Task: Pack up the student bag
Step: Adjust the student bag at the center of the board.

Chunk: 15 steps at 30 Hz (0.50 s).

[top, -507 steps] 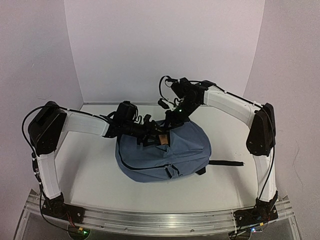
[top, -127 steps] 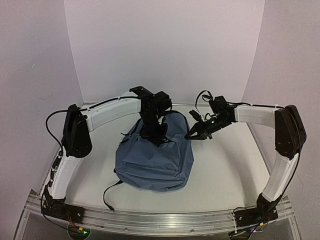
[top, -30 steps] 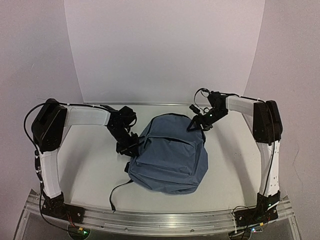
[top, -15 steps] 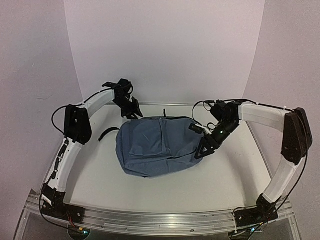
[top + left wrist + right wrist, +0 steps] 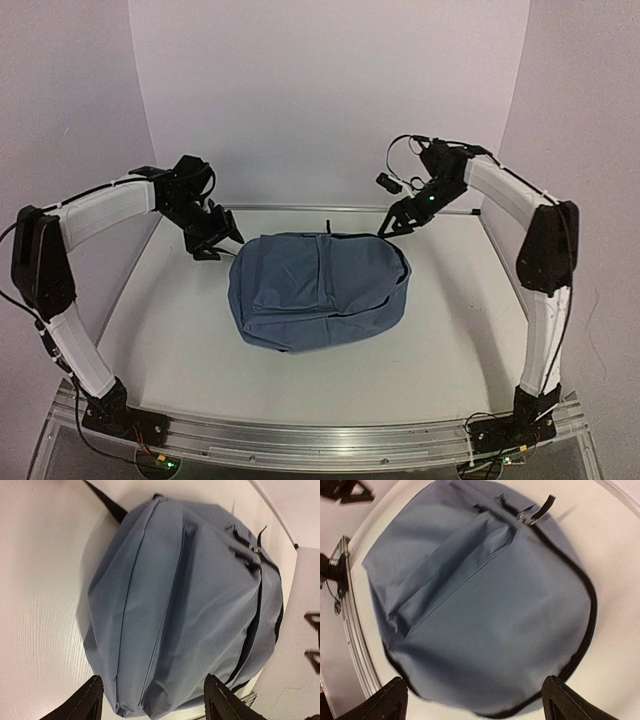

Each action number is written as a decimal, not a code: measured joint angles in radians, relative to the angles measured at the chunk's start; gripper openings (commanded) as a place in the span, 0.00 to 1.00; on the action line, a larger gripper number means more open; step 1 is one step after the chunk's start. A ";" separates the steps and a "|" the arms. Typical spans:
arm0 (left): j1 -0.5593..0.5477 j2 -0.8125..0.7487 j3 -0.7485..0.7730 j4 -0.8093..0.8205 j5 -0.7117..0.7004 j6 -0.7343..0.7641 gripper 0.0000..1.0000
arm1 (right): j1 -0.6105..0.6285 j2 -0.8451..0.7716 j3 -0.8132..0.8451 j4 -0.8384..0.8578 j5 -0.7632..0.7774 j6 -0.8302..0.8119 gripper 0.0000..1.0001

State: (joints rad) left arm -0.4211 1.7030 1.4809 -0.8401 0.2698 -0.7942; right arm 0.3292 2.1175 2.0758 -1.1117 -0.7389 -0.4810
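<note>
Slate-blue and softly domed, the student bag (image 5: 318,290) lies front pocket up mid-table (image 5: 170,350), somewhat nearer the far edge, while the left gripper (image 5: 215,243) and right gripper (image 5: 393,226) hang off its far-left and far-right sides, both released, jaws spread and grasping nothing.

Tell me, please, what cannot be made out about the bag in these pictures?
- Inside of the bag: every view, hidden by its own fabric.
- Strap: left wrist view, cut off by the top edge; only a short piece shows in the top view.
- Detail of the zipper pulls: right wrist view, blurred.
</note>
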 measured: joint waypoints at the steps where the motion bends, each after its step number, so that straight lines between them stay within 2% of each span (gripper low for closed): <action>1: -0.024 -0.033 -0.046 0.011 -0.008 -0.019 0.69 | 0.001 0.063 0.065 0.014 0.000 0.023 0.93; 4: -0.106 -0.100 -0.185 0.044 -0.021 -0.090 0.68 | 0.002 0.218 0.201 0.042 -0.001 0.094 0.92; 8: -0.199 -0.114 -0.322 0.082 -0.028 -0.187 0.65 | 0.002 0.320 0.250 0.082 0.005 0.173 0.87; 12: -0.213 -0.109 -0.359 0.125 -0.030 -0.235 0.58 | 0.002 0.336 0.220 0.113 0.012 0.195 0.80; 15: -0.211 -0.049 -0.326 0.146 -0.026 -0.231 0.52 | 0.002 0.290 0.087 0.153 0.001 0.182 0.75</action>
State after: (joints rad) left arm -0.6325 1.6540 1.1547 -0.6939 0.2441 -1.0249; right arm 0.3308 2.4077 2.1624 -0.9588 -0.7378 -0.2987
